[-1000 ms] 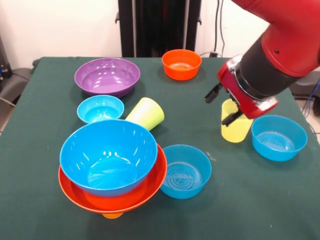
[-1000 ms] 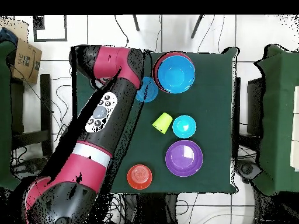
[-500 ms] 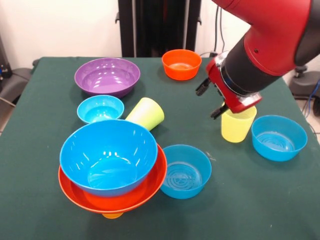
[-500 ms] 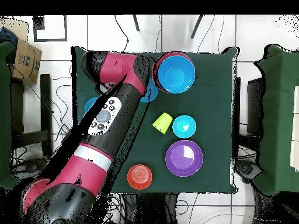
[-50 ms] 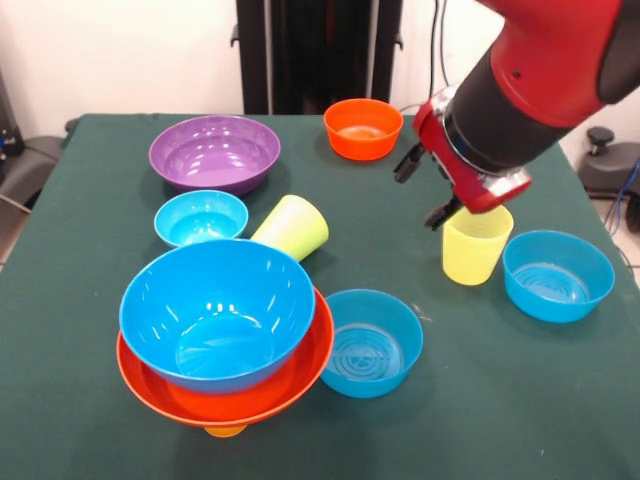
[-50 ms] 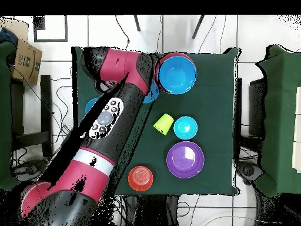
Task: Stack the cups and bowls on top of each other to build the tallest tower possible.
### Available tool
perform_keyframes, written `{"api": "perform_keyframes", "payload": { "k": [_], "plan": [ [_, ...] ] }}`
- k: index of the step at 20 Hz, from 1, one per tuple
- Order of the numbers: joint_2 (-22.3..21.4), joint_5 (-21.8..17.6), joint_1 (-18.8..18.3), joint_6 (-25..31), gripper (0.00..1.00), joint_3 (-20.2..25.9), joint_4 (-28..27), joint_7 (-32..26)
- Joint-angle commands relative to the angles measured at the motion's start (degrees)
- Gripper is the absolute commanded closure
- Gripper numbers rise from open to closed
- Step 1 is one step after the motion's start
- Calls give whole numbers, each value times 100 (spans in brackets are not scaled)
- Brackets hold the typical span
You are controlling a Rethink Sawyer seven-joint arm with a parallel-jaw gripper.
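The tower stands at the front left: a big blue bowl [image 5: 215,310] nested in a wider orange bowl [image 5: 228,398] over an orange cup [image 5: 225,431]; from overhead the tower [image 6: 176,73] is at the top. A pale yellow cup [image 5: 474,248] stands upright at the right. My gripper [image 5: 417,197] hangs open and empty just above and left of that cup's rim. A lime green cup [image 5: 292,228] lies on its side mid-table, also visible as the lime cup [image 6: 163,122] from above. My arm hides the yellow cup in the overhead view.
Loose bowls on the green table [image 5: 80,300]: purple bowl [image 5: 214,152], small blue bowl [image 5: 200,217], small orange bowl [image 5: 363,127], a medium blue bowl [image 5: 372,342] against the tower, another medium blue bowl [image 5: 557,275] right of the yellow cup.
The wrist has shifted left and risen off the yellow cup, so more of the cup shows. The cup and bowls have not moved.
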Motion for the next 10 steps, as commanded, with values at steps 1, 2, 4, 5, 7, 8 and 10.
{"api": "perform_keyframes", "payload": {
  "k": [1,2,4,5,7,8,10],
  "plan": [
    [-403,-420,-100,-68,0,1076,-74,-1055],
    [-459,-444,-109,-177,0,1162,-51,-1238],
    [-617,-535,-151,-408,0,1398,-8,-1780],
    [-674,-580,-180,-496,0,1497,-12,-2001],
    [-764,-675,-252,-610,0,1678,-63,-2317],
    [-816,-726,-296,-675,0,1783,-96,-2508],
    [-940,-848,-392,-743,0,2030,-146,-2977]
  ]
}}
